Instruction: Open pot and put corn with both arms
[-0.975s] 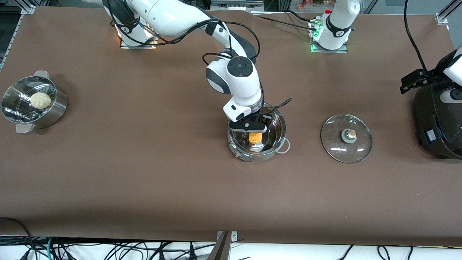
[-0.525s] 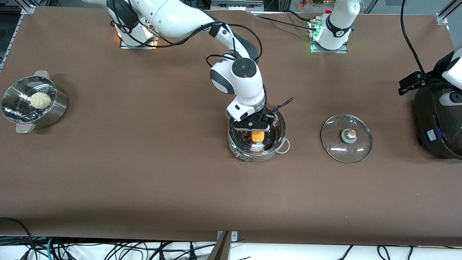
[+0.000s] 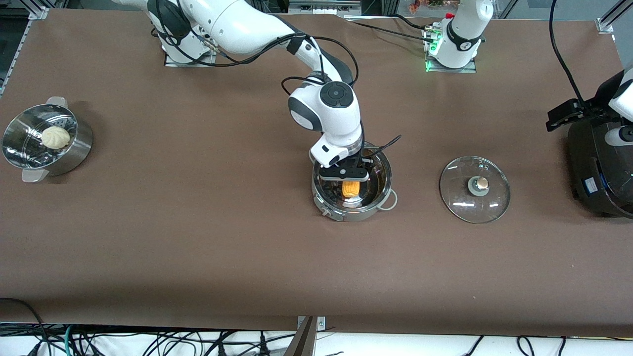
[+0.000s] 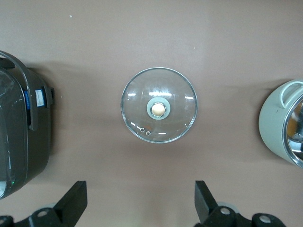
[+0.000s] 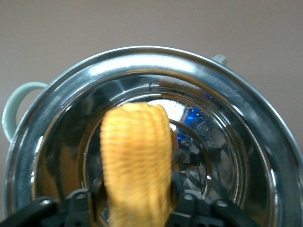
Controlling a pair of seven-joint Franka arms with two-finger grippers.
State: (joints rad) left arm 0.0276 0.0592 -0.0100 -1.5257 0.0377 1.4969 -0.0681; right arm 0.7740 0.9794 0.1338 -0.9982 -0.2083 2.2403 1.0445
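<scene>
Over the open pot [image 3: 352,190] at the middle of the desk [image 3: 198,237], the right arm is bent down steeply, and the right claw [image 3: 350,182] is dipped inside the rim. The corn [image 3: 350,188] is seen between its fingers [image 5: 78,208]; whether it is gripped cannot be told. The glass lid [image 3: 474,189] is laid flat beside the pot, toward the left arm's end. The left claw [image 4: 141,208] is held wide above the lid, empty.
</scene>
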